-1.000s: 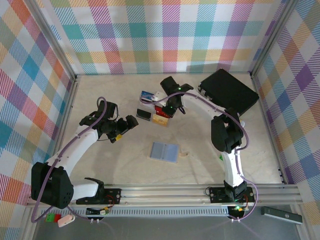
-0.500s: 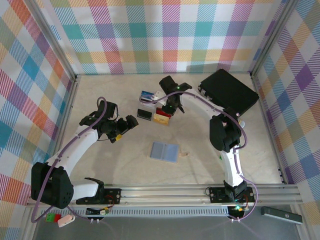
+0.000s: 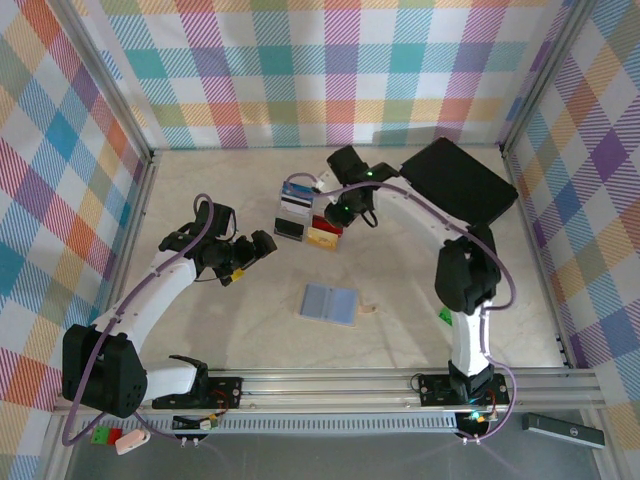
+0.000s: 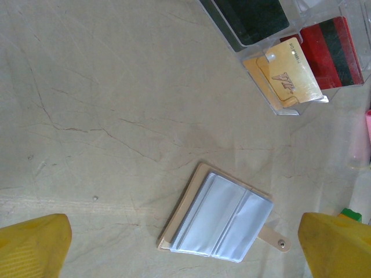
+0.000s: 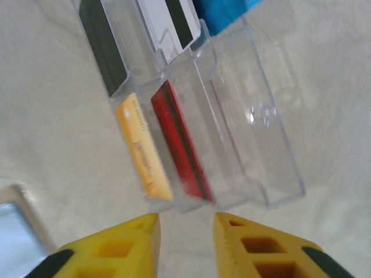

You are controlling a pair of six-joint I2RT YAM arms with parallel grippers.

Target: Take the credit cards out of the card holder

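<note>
The card holder lies open and flat on the table, and its pale blue sleeves look empty. A yellow-gold credit card and a white one with a dark stripe stand in the clear tray, beside a red card. My right gripper is open just off the tray's near end, with nothing between its fingers. It hangs over the tray in the top view. My left gripper is wide open above bare table, left of the card holder and the tray.
The tray also holds a black card and a blue card. A large black case lies at the back right. A small green object sits near the right arm. Bare table surrounds the card holder.
My right gripper has opened, let go of the red card in the tray, and risen a little. The left arm has not moved.
</note>
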